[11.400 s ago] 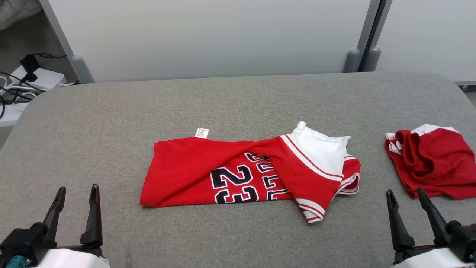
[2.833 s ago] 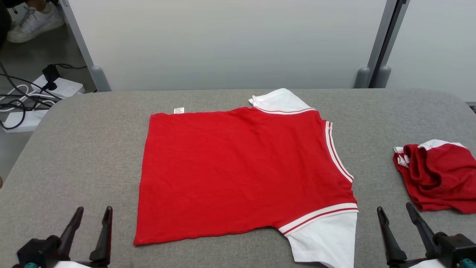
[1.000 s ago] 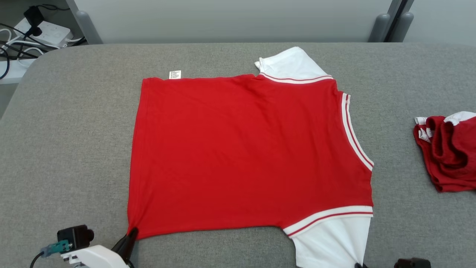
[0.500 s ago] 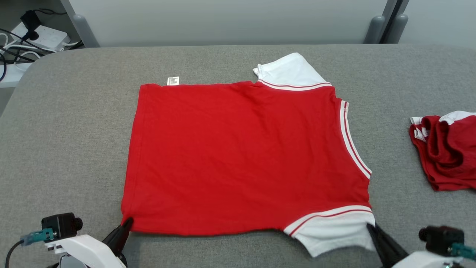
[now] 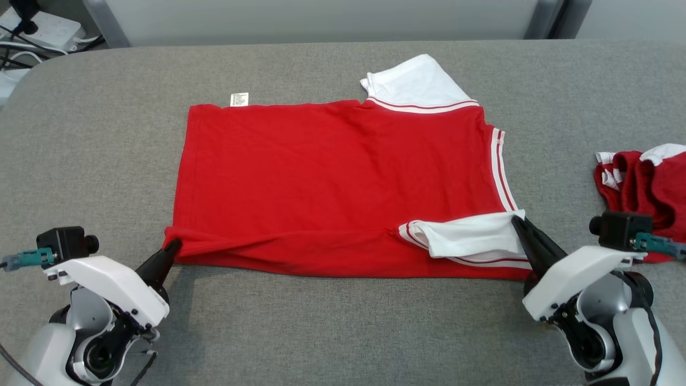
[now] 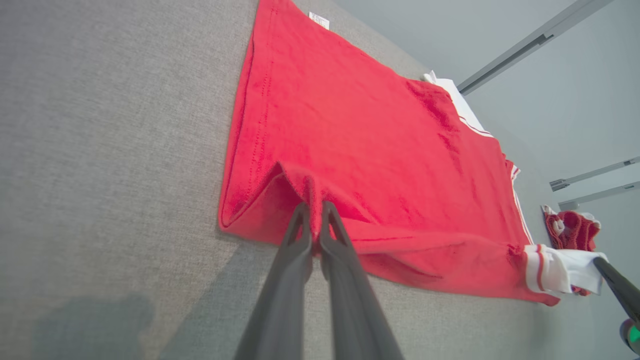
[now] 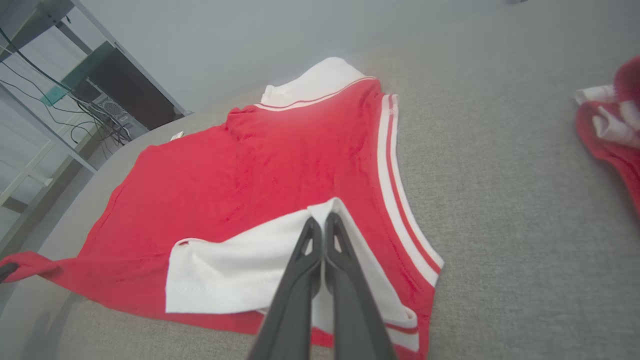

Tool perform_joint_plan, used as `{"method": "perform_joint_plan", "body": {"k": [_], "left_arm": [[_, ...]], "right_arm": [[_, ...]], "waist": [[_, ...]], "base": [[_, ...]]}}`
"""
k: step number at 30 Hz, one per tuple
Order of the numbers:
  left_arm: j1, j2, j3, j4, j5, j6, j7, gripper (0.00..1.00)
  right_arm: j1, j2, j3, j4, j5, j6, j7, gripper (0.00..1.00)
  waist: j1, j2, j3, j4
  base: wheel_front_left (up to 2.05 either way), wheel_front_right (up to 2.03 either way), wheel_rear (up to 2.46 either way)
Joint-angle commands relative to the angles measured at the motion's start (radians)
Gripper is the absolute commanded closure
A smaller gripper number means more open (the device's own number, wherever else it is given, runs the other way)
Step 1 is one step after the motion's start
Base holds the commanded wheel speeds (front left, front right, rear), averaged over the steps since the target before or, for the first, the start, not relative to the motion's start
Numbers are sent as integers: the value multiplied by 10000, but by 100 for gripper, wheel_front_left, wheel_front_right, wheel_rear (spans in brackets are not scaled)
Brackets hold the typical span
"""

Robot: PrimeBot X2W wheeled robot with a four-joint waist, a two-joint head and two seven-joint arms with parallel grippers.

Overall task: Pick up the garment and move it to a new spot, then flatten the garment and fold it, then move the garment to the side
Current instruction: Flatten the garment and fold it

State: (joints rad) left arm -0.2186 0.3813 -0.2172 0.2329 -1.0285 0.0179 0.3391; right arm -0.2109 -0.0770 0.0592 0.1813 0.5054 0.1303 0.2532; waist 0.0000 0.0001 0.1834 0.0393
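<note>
Head view takes in much of the grey table (image 5: 107,134). The red garment (image 5: 332,177) is spread plain side up across the table's middle, and its near edge is lifted and turned toward the table's far side. A white label (image 5: 239,99) pokes out at the hem corner nearer the table's far edge. A second, crumpled red garment (image 5: 648,182) sits at the table's right end.

From up there each grip reads as a dark tip at the cloth's edge, and the wrist views give the detail. Left wrist view shows the left gripper (image 6: 314,212) with its fingers pressed together on the near hem corner, a ridge of red cloth pinched between the tips and raised off the table. Right wrist view shows the right gripper (image 7: 320,225) clamped on a corner of the white sleeve (image 7: 240,270), which lies folded over onto the red body. It also catches shelving and cables (image 7: 75,100) past the table's left end.
</note>
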Motion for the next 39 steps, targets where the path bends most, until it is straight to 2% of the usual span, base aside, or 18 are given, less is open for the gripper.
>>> {"method": "perform_joint_plan", "body": {"k": [1, 8, 11, 12, 13, 14, 16, 23, 27, 28, 33, 39], "left_arm": [[-741, 257, 474, 52, -112, -90, -9, 100], [-1974, -17, 363, 1762, -244, -535, -9, 100], [-2333, -89, 361, 2291, -237, -660, -131, 100], [-2430, -100, 352, 2443, -212, -697, -187, 64], [-2524, -123, 377, 2571, -191, -727, -309, 0], [-2613, -143, 369, 2668, -156, -794, -426, 0], [-2745, -173, 332, 2842, -78, -911, -629, 0], [-2879, -58, 251, 2903, 816, -1128, -2394, 0], [-2582, 66, 23, 2688, 1792, -756, -3561, 0], [-2582, 66, 23, 2688, 1792, -756, -3561, 0], [-1873, 42, -211, 2436, 2587, -131, -4509, 0], [-1165, -5, -439, 2333, 2785, 233, -4494, 0]], "right_arm": [[-636, -167, 354, 73, 123, 4, -82, 100], [-2371, -369, 896, 2184, 791, 4, -273, 100], [-2855, -438, 1148, 2684, 1108, 4, -526, 100], [-2982, -419, 1193, 2813, 1297, 4, -644, 67], [-3096, -416, 1236, 2917, 1459, 4, -785, 34], [-3202, -460, 1328, 3009, 1549, 4, -932, 0], [-3354, -508, 1502, 3134, 1826, 4, -1227, 0], [-3458, -931, 2077, 3162, 2422, 4, -2496, 0], [-3019, -1382, 2310, 2775, 1992, 4, -3872, 0], [-3019, -1382, 2310, 2775, 1992, 4, -3872, 0], [-2001, -1669, 2121, 2413, 436, 4, -4973, 0], [-799, -1096, 1567, 1909, -1094, 4, -5125, 0]], "waist": [[0, -1, 149, -67], [0, -1, 585, -157], [0, -1, 698, -163], [0, -1, 724, -162], [0, -1, 747, -158], [0, -1, 772, -149], [0, -1, 805, -136], [0, -1, 881, -107], [0, -1, 883, -46], [0, -1, 883, -46], [0, -1, 833, -52], [0, -1, 811, -210]], "base": [[0, 0, 0], [0, 0, 0], [0, 0, 0], [0, 0, 0], [0, 0, 0], [0, 0, 0], [0, 0, 0], [0, 0, 0], [0, 0, 0], [0, 0, 0], [0, 0, 0], [0, 0, 0]]}}
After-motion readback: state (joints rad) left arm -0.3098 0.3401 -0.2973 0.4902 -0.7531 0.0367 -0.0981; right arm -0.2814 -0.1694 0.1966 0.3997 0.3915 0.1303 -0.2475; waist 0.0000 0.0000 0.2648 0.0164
